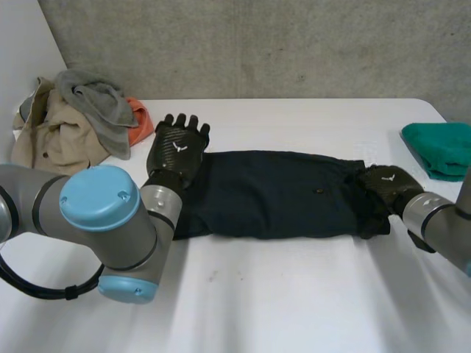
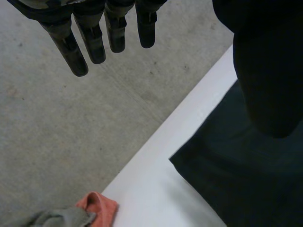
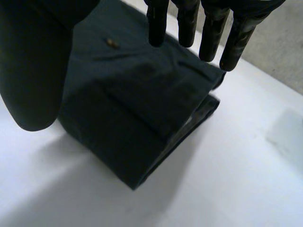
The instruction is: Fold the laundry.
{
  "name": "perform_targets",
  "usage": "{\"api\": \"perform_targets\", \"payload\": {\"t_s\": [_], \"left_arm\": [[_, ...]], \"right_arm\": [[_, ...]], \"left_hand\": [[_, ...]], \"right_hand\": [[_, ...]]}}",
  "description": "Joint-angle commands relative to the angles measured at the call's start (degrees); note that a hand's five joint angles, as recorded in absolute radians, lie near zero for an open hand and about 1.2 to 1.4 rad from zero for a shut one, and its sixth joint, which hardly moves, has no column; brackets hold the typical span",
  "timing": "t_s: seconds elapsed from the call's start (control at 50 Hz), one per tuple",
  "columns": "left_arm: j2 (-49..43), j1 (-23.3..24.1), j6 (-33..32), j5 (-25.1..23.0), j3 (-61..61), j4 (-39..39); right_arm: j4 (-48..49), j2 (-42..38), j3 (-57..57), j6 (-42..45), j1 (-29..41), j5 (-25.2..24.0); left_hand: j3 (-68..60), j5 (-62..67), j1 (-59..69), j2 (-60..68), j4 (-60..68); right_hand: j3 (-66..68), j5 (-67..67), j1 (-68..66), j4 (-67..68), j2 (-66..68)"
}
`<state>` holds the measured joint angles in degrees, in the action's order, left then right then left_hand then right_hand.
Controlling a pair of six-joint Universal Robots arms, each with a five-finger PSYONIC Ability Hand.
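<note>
A dark garment [image 1: 272, 193] lies across the worktop [image 1: 294, 294]. The left robot hand [image 1: 176, 147] at its left end and the right robot hand [image 1: 386, 185] on its right end are straight-fingered, holding nothing. The right wrist view exposes layered folds there; the head view, a clothes pile [image 1: 66, 125] far left.

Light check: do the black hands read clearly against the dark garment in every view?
Head view: even light, no glare on the table; against the dark garment, left hand stands out, right hand nearly merges. Left wrist view: fingers stand out against the grey wall. Right wrist view: fingers partly dark on dark, folds legible.
</note>
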<state>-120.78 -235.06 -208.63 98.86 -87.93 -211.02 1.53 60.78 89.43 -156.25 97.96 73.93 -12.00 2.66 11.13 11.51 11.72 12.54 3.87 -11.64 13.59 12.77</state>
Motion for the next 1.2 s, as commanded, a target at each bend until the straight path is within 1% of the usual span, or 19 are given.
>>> {"api": "perform_targets", "payload": {"t_s": [0.02, 0.04, 0.12, 0.2, 0.3, 0.42, 0.48, 0.58, 0.68, 0.76, 0.82, 0.9, 0.92, 0.98, 1.0, 1.06, 1.08, 1.14, 1.2], "left_arm": [[-0.2, 0.0, -0.2, 0.1, -0.4, 0.1], [-0.2, 0.1, -0.2, 0.1, -0.4, 0.1], [0.6, 0.1, -0.5, 0.3, -0.8, 0.1], [2.6, 0.0, -0.2, 0.2, -1.3, 0.1], [5.0, -0.1, 0.0, 0.2, -2.8, 0.1], [8.2, -0.4, 0.1, 0.0, -5.2, 0.1], [9.2, -0.7, 0.1, 0.0, -5.9, 0.1], [10.3, -1.6, 0.1, 0.1, -6.3, 0.3], [11.3, -1.8, 1.3, 0.1, -6.7, 0.7], [11.4, -1.8, 2.5, 0.1, -6.5, 0.7], [11.4, -2.0, 2.8, 0.0, -5.6, 0.6], [10.7, -2.1, 2.8, 0.0, -3.0, 0.6], [10.5, -2.2, 2.8, 0.1, -1.9, 0.6], [9.6, -2.1, 2.9, 0.0, 0.5, 0.6], [8.2, -1.6, 2.9, -0.1, 2.3, 0.7], [5.3, -0.8, 2.9, -0.2, 5.1, 1.0], [3.6, 0.0, 3.0, -0.2, 7.2, 1.7], [1.2, 2.1, 3.7, -0.4, 10.6, 4.3], [-2.8, 5.0, 6.3, -3.2, 14.8, 9.4]], "right_arm": [[2.5, -5.2, -2.4, 2.6, -0.2, 2.0], [2.5, -5.1, -2.6, 2.7, -0.4, 2.4], [3.9, -3.8, -0.9, 3.5, -1.7, 3.9], [5.1, 1.9, 1.7, 5.1, -3.4, 3.8], [3.7, 6.5, 4.0, 12.7, -7.9, 4.1], [4.6, 7.3, 4.3, 25.1, -7.9, 4.6], [5.8, 8.8, 2.8, 30.4, -2.0, 3.7], [11.6, 8.6, 0.2, 32.5, 10.8, 0.0], [18.1, 2.9, 0.6, 35.2, 21.6, -11.1], [18.8, -3.1, 0.0, 38.5, 26.0, -15.7], [18.8, -4.0, -0.2, 37.9, 26.6, -16.2], [18.8, -3.7, -0.1, 30.7, 26.4, -16.2], [18.8, -2.6, -0.1, 24.0, 25.5, -15.8], [19.0, 1.7, 0.0, 10.1, 23.6, -14.4], [19.0, 4.8, 0.0, -0.5, 22.1, -12.5], [19.1, 8.1, 0.0, -15.2, 18.9, -9.3], [18.5, 9.4, -0.7, -23.0, 16.4, -7.8], [14.9, 9.3, -2.7, -26.4, 13.3, -6.6], [10.3, 6.9, -5.6, -25.2, 12.8, -6.0]], "left_hand": [[2.0, -2.7, -1.1, -1.5, -1.7], [2.0, -2.7, -1.1, -1.5, -1.7], [2.0, -2.7, -1.1, -1.5, -1.7], [2.0, -2.7, -1.1, -1.5, -1.7], [2.0, -2.7, -1.1, -1.5, -1.7], [2.0, -2.7, -1.1, -1.5, -1.7], [2.0, -2.7, -1.1, -1.5, -1.7], [2.0, -2.7, -1.1, -1.5, -1.7], [2.0, -2.7, -1.1, -1.5, -1.7], [2.0, -2.7, -1.1, -1.5, -1.7], [2.0, -2.7, -1.1, -1.5, -1.7], [2.0, -2.7, -1.1, -1.5, -1.7], [2.0, -2.7, -1.1, -1.5, -1.7], [2.0, -2.7, -1.1, -1.5, -1.7], [2.0, -2.7, -1.1, -1.5, -1.7], [2.0, -2.7, -1.1, -1.5, -1.7], [2.0, -2.7, -1.1, -1.5, -1.7], [2.0, -2.6, -1.1, -1.5, -1.7], [2.0, -2.6, -1.1, -1.5, -1.7]], "right_hand": [[57.9, 56.6, -58.8, 56.8, 57.7], [67.4, 66.0, -68.3, 66.3, 67.1], [67.5, 66.1, -68.4, 66.4, 67.2], [67.5, 66.1, -68.4, 66.4, 67.2], [67.5, 66.1, -68.4, 66.4, 67.2], [67.5, 66.1, -68.4, 66.4, 67.2], [67.5, 66.1, -68.4, 66.4, 67.2], [67.5, 66.1, -68.4, 66.4, 67.2], [67.5, 66.1, -68.4, 66.4, 67.2], [67.5, 66.1, -68.4, 66.4, 67.2], [67.5, 66.1, -68.4, 66.4, 67.2], [14.3, 13.0, -15.2, 13.3, 14.1], [-2.5, -3.9, 1.6, -3.6, -2.8], [-2.5, -3.9, 1.6, -3.6, -2.8], [-2.5, -3.9, 1.6, -3.6, -2.8], [-2.5, -3.9, 1.6, -3.6, -2.8], [-2.5, -3.9, 1.6, -3.6, -2.8], [-2.5, -3.9, 1.6, -3.6, -2.8], [-2.5, -3.9, 1.6, -3.6, -2.8]]}}
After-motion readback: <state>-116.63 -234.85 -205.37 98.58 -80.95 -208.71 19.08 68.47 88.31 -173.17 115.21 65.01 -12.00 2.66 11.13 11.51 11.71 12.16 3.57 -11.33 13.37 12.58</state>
